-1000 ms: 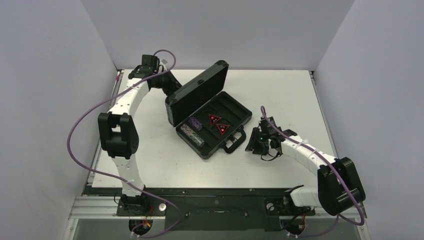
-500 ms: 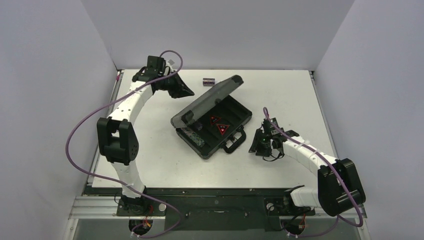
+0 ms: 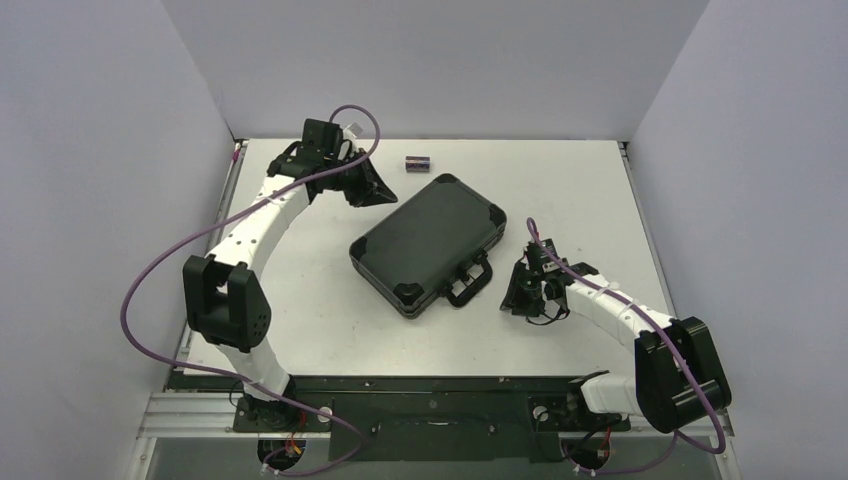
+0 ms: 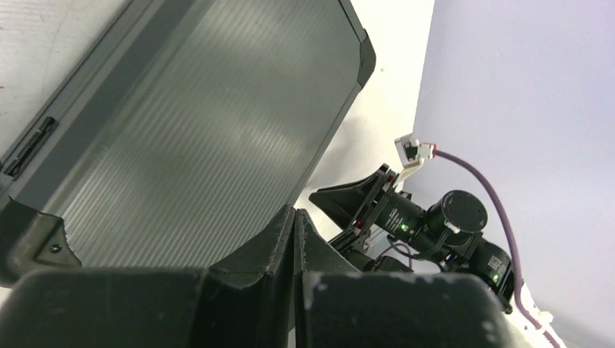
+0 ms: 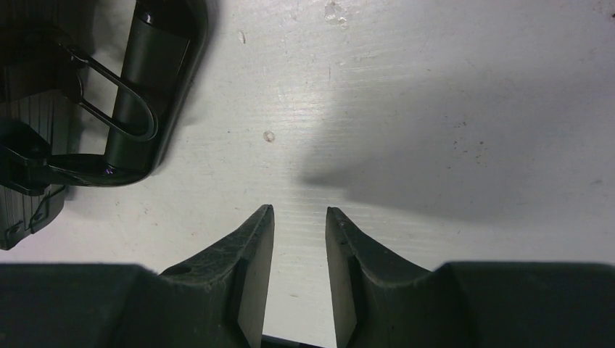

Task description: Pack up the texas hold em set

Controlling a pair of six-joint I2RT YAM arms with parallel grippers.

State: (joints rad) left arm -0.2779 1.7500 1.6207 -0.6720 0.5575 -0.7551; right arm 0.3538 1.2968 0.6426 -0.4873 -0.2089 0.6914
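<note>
The black briefcase (image 3: 428, 243) lies closed on the table, its handle (image 3: 470, 285) toward the near right. Its ribbed lid fills the left wrist view (image 4: 181, 123). One small dark cylindrical chip stack (image 3: 417, 162) lies on the table behind the case. The red-and-black tokens and the other chip stacks are hidden inside. My left gripper (image 3: 382, 190) is shut and empty, just behind the case's far left corner. My right gripper (image 3: 514, 298) is open and empty, close above the table right of the handle (image 5: 138, 80).
White table with grey walls on three sides. The right arm's wrist shows in the left wrist view (image 4: 435, 221) beyond the case. Purple cables loop from both arms.
The briefcase lid has swung down from upright to fully closed, hiding the tokens and chips inside. My left gripper has moved right and forward behind the case. The right arm barely moved.
</note>
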